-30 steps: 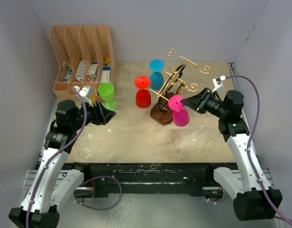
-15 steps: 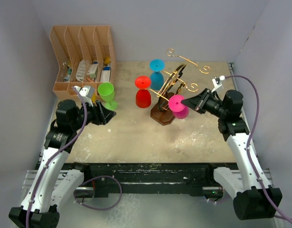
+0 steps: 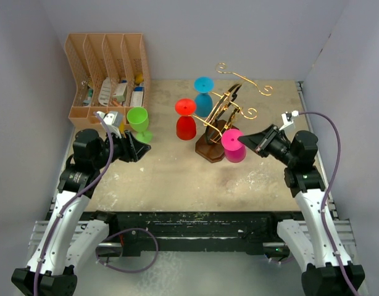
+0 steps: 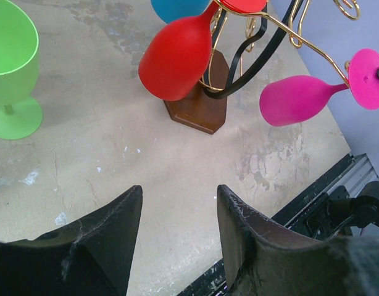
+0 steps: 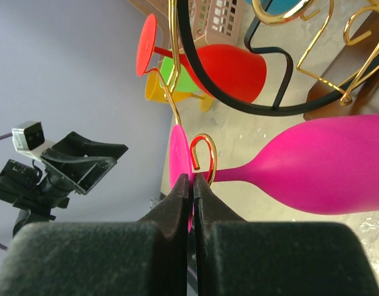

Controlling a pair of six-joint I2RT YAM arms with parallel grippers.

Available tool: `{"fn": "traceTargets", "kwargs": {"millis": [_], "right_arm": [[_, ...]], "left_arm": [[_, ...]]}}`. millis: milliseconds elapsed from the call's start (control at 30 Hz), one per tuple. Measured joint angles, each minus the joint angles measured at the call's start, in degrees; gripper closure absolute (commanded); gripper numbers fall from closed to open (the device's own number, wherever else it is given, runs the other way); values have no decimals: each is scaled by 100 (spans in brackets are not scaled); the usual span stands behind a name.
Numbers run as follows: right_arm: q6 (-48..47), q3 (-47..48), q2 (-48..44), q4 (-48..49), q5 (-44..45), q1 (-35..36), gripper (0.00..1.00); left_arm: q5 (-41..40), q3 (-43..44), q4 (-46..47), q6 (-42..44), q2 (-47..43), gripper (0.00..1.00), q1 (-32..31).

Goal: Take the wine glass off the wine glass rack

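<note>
**Right gripper clamped on the foot of the pink glass at the rack's near arm**

The pink wine glass point(image 3: 234, 147) hangs bowl-down at the near right end of the wine glass rack point(image 3: 224, 108). Its bowl sits low beside the rack's dark wooden base, and its round foot is turned up. In the right wrist view, the curled gold tip of a rack arm loops round the stem just beside the foot. The glass is thus at the very end of the wire and not clear of it.

The right gripper point(image 3: 244, 141) is clenched on the edge of that foot, its two black fingers point(image 5: 177, 197) pressed together with the thin pink disc between them.

Two further glasses hang bowl-down on the rack: a red glass point(image 3: 186, 121) on its left side and a blue glass point(image 3: 204, 96) at the rear. The rack stands right of centre on the worn beige table point(image 3: 177, 179).

A green glass point(image 3: 139, 122) stands upright on the table at the left, in front of the tan desk organizer point(image 3: 106, 68). The left gripper point(image 3: 142, 148) hangs just beside the green glass with its jaws spread and nothing between them.
</note>
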Motion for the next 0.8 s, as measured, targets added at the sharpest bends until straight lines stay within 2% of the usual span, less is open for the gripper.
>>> {"fn": "traceTargets", "kwargs": {"millis": [367,800], "right_arm": [[223,-103,105,201,-304,2,100],[586,-103,483,1191,-616,9,100]], "left_arm": [[20,0,0,0,4,45,0],[37,0,-7,0,4,45,0]]}}
